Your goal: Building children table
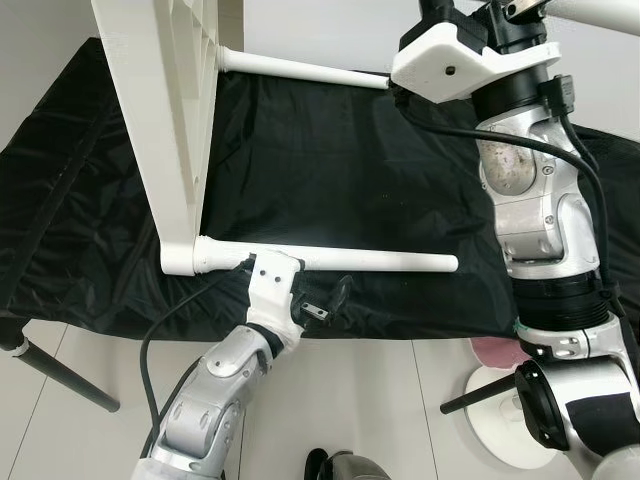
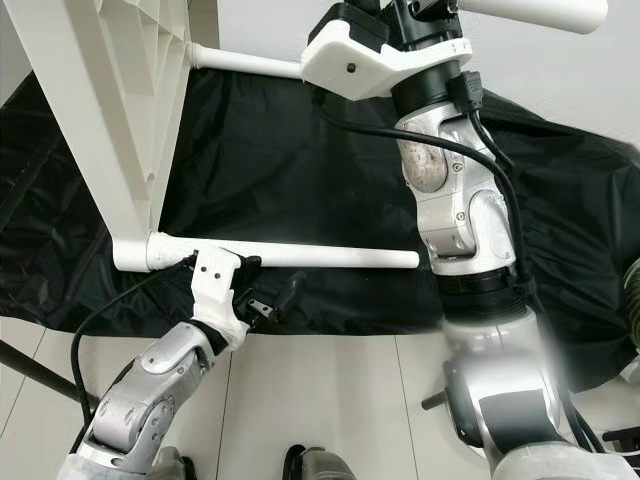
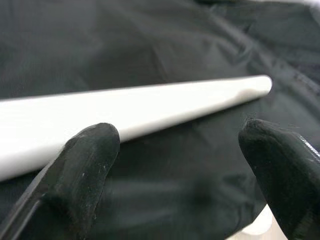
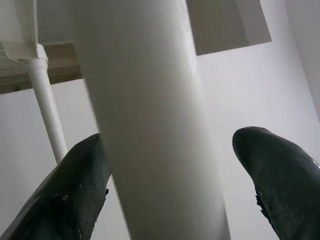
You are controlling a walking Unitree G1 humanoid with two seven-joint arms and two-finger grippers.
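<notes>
The children's table stands tipped on its side on a black cloth over a pale tiled floor. Left gripper gapes wide beside its lower leg; right gripper, open, straddles an upper leg.

We can't see the white tabletop whole since the frame's upper edge crops it, the upper leg runs off too, and the right arm's elbow is blurry.
</notes>
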